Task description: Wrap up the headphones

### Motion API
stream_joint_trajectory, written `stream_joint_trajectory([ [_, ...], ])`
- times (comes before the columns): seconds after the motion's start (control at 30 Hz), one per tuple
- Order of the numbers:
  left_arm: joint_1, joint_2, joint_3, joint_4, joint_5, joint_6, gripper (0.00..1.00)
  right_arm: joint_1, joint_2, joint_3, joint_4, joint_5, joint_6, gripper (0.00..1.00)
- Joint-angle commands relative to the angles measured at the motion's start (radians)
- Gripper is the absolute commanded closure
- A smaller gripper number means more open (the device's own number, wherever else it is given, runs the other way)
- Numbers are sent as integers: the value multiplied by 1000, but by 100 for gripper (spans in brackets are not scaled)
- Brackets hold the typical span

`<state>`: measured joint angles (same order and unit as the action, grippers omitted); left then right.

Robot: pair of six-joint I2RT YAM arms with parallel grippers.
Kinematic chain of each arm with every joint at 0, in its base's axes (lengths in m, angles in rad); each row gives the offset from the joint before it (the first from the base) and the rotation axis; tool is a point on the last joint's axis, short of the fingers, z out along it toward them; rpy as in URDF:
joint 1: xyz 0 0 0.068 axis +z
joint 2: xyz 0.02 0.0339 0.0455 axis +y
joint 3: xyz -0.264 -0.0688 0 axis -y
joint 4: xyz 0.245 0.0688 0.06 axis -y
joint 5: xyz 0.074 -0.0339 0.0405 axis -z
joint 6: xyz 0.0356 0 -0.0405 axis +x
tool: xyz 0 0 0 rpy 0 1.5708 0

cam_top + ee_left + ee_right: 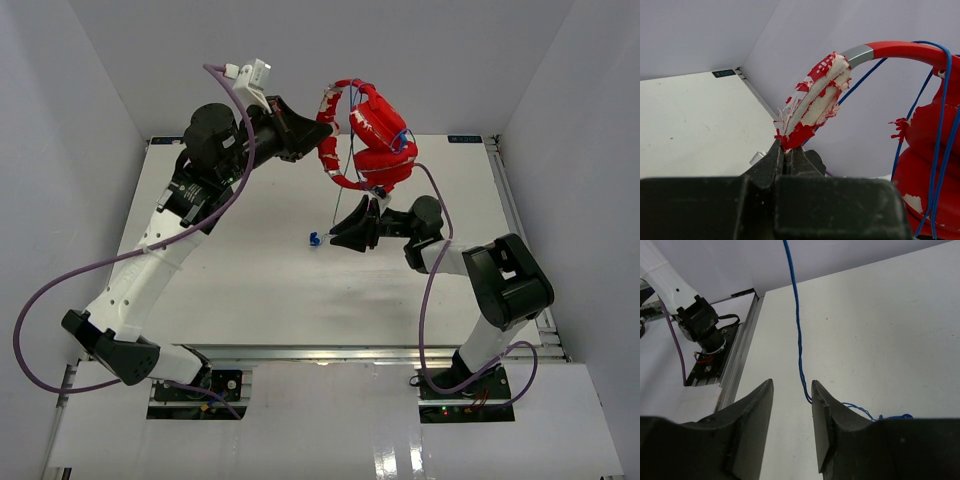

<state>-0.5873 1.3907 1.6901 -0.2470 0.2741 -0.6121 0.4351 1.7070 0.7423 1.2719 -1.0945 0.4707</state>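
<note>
The red headphones point(378, 140) hang in the air over the back of the table. My left gripper point(316, 126) is shut on the torn red-and-white middle of the headband point(815, 100), as the left wrist view point(786, 149) shows. The red cups point(925, 165) hang to the right with several turns of thin blue cable point(940, 125) around them. The loose cable point(336, 205) drops to the table and ends at the blue plug point(313, 239). My right gripper point(345, 228) is open well over the table. In its wrist view point(792, 385) the cable point(797, 330) runs down between the fingers and touches the right fingertip point(819, 390).
The white table point(250, 280) has raised metal edges and grey walls on three sides. Thick purple robot cables point(428, 300) loop beside each arm. The left arm's base point(702, 322) shows beyond the table edge in the right wrist view.
</note>
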Motion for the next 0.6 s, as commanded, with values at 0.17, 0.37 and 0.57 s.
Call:
stream_joint_trajectory([
  [0.17,-3,-17,17,54,-10,-46,100,2,-93,-50,-104,-65,-380,40],
  [0.37,-3,-29,10,52,-10,-31,100,2,-135,-63,-347,-26,-716,36],
  [0.57,-3,-28,-4,70,-2,-47,100,4,-83,-14,-287,43,-585,39],
])
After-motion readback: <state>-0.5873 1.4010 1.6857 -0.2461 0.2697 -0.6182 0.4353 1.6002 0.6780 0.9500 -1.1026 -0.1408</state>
